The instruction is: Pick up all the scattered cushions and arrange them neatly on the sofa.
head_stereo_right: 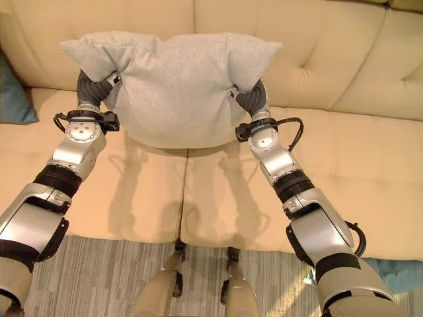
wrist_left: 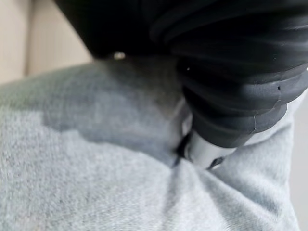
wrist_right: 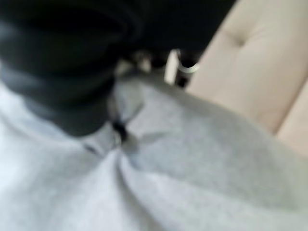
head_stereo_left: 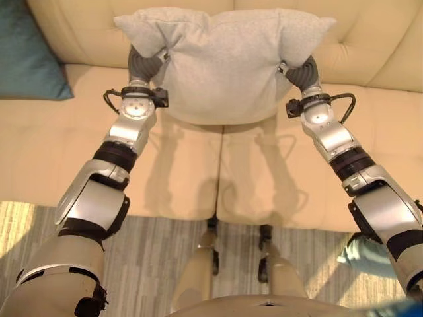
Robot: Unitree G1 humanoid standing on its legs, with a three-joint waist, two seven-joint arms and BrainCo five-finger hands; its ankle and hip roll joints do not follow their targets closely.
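Closest to the lens in each wrist view is grey fabric: the grey cushion (head_stereo_left: 221,66) bunched against the dark ribbed covers. In the left wrist view the left hand (wrist_left: 204,149) presses into the cloth, a silver part showing just below its cover where the fabric puckers around it. Its fingers are buried in the cushion, so I cannot tell whether they are curled or straight. In the right wrist view the right hand (wrist_right: 118,127) is likewise sunk into a fold of the cushion, with creases radiating from the contact point. Its fingers are hidden too, and their state cannot be told.

Both arms reach forward and up from the lower corners of the head views, roughly symmetric, one wrist on each side of the cushion. The cushion's sides are squeezed inward where the wrists meet it, so its two upper corners flare out above the covers.

The cushion is held between the two hands, in front of the backrest of the cream sofa (head_stereo_left: 370,39). Its lower edge hangs above the seat, near the seam between two seat cushions; whether it touches the seat cannot be told.

A teal cushion (head_stereo_left: 26,53) leans in the sofa's left corner, well apart from the grey one. Another teal cushion (head_stereo_right: 400,274) lies on the striped rug (head_stereo_right: 92,277) at the right, by the sofa's front edge.
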